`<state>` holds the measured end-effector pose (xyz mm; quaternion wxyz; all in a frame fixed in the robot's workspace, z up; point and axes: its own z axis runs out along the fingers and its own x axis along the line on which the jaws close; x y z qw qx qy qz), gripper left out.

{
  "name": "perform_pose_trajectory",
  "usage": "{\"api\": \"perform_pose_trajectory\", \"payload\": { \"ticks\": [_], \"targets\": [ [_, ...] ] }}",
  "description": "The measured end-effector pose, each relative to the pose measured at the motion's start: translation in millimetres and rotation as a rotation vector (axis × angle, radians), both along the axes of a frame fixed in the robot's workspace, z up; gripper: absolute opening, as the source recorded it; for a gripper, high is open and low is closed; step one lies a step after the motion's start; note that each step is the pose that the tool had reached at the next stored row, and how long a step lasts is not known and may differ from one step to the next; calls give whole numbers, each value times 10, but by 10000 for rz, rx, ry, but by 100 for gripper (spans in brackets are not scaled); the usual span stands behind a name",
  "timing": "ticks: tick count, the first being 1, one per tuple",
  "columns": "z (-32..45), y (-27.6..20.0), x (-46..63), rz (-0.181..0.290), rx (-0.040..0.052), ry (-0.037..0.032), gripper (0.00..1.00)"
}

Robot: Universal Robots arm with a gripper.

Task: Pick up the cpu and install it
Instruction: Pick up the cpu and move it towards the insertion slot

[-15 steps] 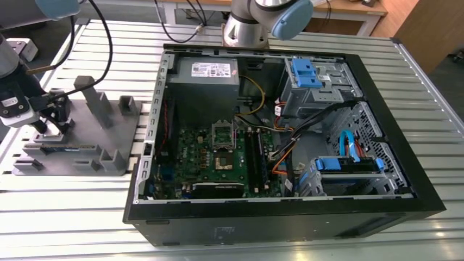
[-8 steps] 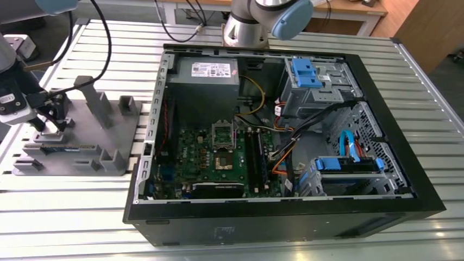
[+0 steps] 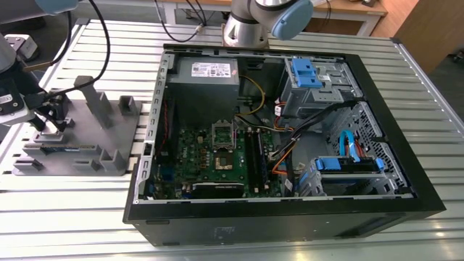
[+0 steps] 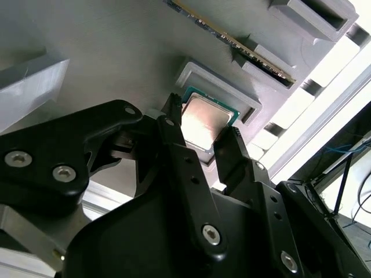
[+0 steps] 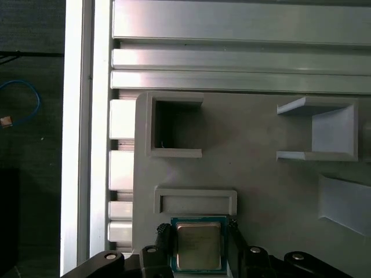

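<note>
The cpu (image 4: 206, 119), a small square chip with a shiny metal top and green rim, lies in a shallow nest of the grey fixture (image 3: 80, 147) at the exterior view's left. My gripper (image 4: 200, 123) is down over it, one dark finger against each of two opposite edges, shut on it. The first wrist view shows the cpu (image 5: 199, 246) between the same fingertips (image 5: 164, 233), level in its nest. In the exterior view my gripper (image 3: 49, 122) hangs over the fixture's left part. The green motherboard (image 3: 217, 157) lies inside the open computer case (image 3: 290, 212).
A long thin memory stick (image 4: 232, 40) stands in a slot of the fixture beside the cpu nest. Grey posts (image 3: 94, 100) rise from the fixture. A silver socket frame (image 3: 223, 132) stands upright on the motherboard. Cables and blue drive bays (image 3: 348, 163) crowd the case's right side.
</note>
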<state>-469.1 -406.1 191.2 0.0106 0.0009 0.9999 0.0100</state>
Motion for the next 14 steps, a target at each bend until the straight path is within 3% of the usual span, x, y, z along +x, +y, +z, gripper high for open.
{"api": "perform_pose_trajectory", "payload": {
  "ticks": [11,14],
  "targets": [
    [0,0,0,-6,0,0,47],
    [41,0,0,-6,0,0,47]
  ]
}}
